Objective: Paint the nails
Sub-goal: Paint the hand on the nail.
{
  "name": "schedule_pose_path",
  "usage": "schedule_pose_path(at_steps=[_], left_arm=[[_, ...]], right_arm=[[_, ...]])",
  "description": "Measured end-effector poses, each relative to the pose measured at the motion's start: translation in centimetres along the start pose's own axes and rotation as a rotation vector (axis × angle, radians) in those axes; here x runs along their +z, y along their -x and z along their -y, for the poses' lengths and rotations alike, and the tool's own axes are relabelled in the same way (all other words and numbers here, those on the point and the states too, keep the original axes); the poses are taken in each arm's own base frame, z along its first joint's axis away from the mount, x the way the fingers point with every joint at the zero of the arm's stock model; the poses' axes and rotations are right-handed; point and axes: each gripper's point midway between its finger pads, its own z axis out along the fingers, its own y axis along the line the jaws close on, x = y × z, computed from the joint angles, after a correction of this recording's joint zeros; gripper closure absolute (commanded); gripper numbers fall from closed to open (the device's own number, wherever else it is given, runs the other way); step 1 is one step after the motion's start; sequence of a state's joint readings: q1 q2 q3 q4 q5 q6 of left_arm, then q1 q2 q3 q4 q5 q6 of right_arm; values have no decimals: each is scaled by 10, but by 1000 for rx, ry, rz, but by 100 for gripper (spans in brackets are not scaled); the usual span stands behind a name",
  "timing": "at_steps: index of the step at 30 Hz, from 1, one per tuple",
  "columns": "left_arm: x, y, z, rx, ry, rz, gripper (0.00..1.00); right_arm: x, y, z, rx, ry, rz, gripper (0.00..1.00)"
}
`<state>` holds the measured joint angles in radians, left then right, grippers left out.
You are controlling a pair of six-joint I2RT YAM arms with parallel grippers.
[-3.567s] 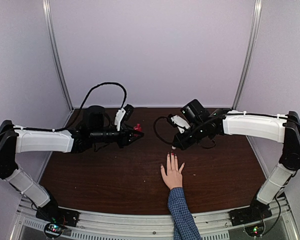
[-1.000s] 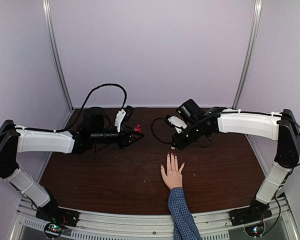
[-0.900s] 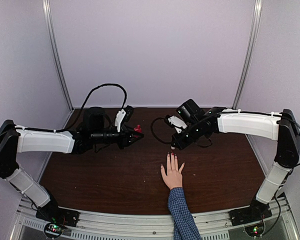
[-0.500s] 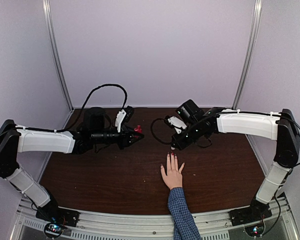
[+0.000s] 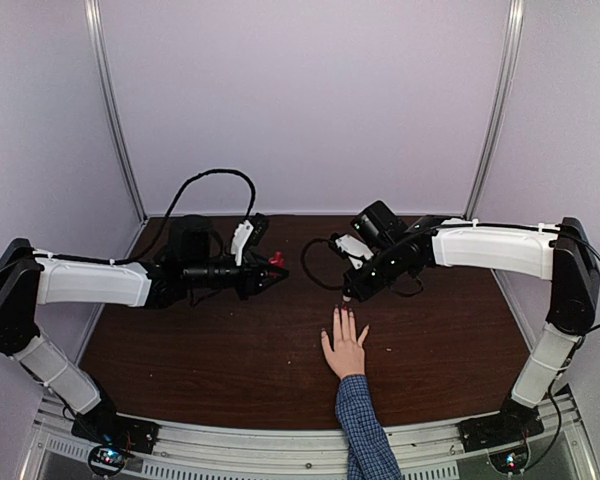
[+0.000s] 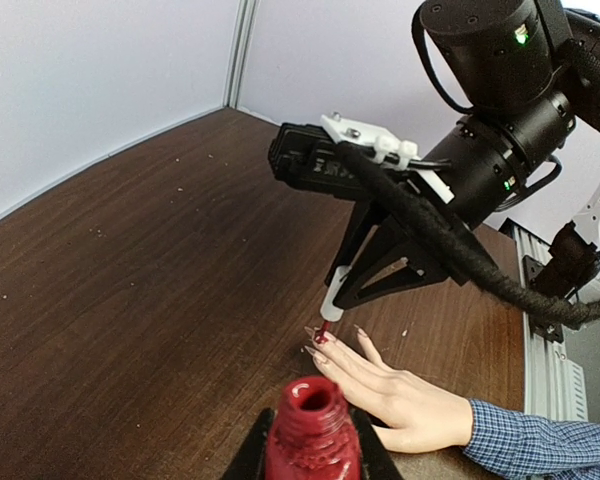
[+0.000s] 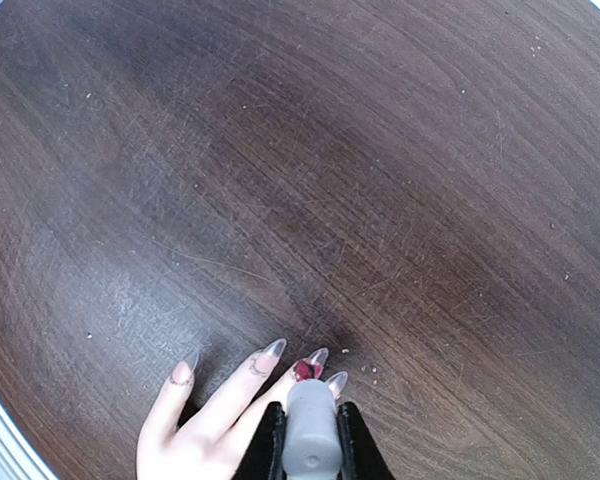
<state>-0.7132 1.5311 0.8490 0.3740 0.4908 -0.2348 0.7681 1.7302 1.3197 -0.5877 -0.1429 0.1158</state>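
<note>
Nails sit right under my right claw, which grips the white brush cap tight, fingers pointing away from me.

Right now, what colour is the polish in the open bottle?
Dark red; the open bottle shows best in the left wrist view.

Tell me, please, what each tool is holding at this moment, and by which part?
The left tool grips the open red polish bottle by its body. The right tool grips the brush's white cap, its tip at the nails.
</note>
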Motion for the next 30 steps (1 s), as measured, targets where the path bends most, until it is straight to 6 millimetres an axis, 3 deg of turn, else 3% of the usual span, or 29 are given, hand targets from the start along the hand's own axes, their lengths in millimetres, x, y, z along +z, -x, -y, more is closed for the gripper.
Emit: schedule_pose_path(at_steps=[30], left_arm=[[0,4,1,8,-5,15,100]], right_arm=[[-1,2,5,0,-32,6,100]])
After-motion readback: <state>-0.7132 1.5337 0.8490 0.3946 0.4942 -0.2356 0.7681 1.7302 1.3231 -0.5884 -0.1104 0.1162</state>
